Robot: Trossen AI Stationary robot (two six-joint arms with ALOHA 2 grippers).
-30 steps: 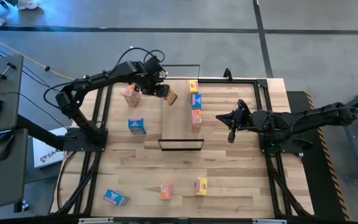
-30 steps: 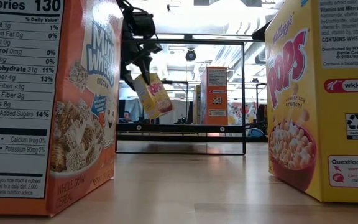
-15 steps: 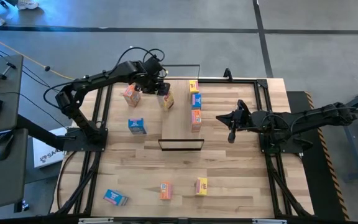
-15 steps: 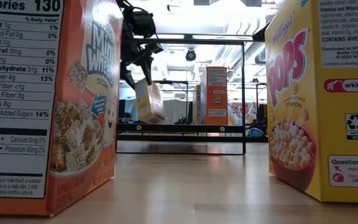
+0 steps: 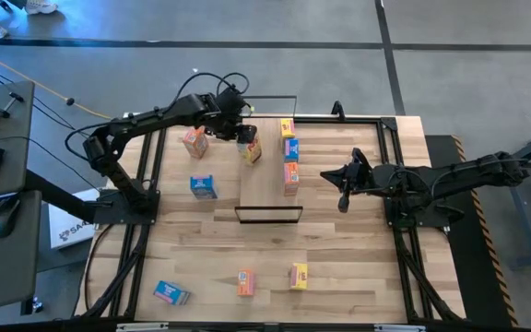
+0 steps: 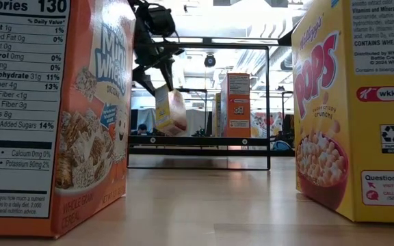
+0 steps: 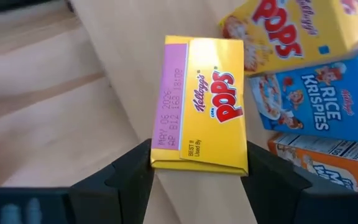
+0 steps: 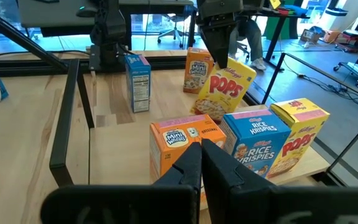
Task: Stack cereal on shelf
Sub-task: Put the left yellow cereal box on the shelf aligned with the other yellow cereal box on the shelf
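My left gripper (image 5: pixel 239 130) is shut on a yellow Pops cereal box (image 5: pixel 250 147) over the far left part of the shelf, a light-wood board (image 5: pixel 267 189) with black wire loops at its ends. In the low view the box (image 6: pixel 170 110) hangs just above the board. Three boxes stand in a row along the shelf's right edge: yellow (image 5: pixel 288 127), blue (image 5: pixel 290 148) and orange (image 5: pixel 290 175). My right gripper (image 5: pixel 343 196) is shut and waits to the right of the shelf, touching nothing. My left gripper pinches the yellow box's upper end (image 7: pixel 197 163) between its two fingers (image 7: pixel 129 171), which lie on the box's broad faces. The fingers come from above, pointing down. The box hangs below them, nearly upright and slightly tilted, with its lower end (image 6: pixel 175 130) close over the board.
Loose boxes stand on the table: orange (image 5: pixel 194 140) and blue (image 5: pixel 203 186) left of the shelf, and blue (image 5: pixel 171 292), orange (image 5: pixel 245 281) and yellow (image 5: pixel 299 275) near the near edge. Black rails (image 5: pixel 150 175) run along both table sides. The shelf's near half is bare but for the row's orange box.
My left gripper has turned over the shelf's far left part, and the yellow box has swung from a strong tilt to nearly upright. It has then shifted slightly toward the row of boxes. The gripper has stayed shut on the box.
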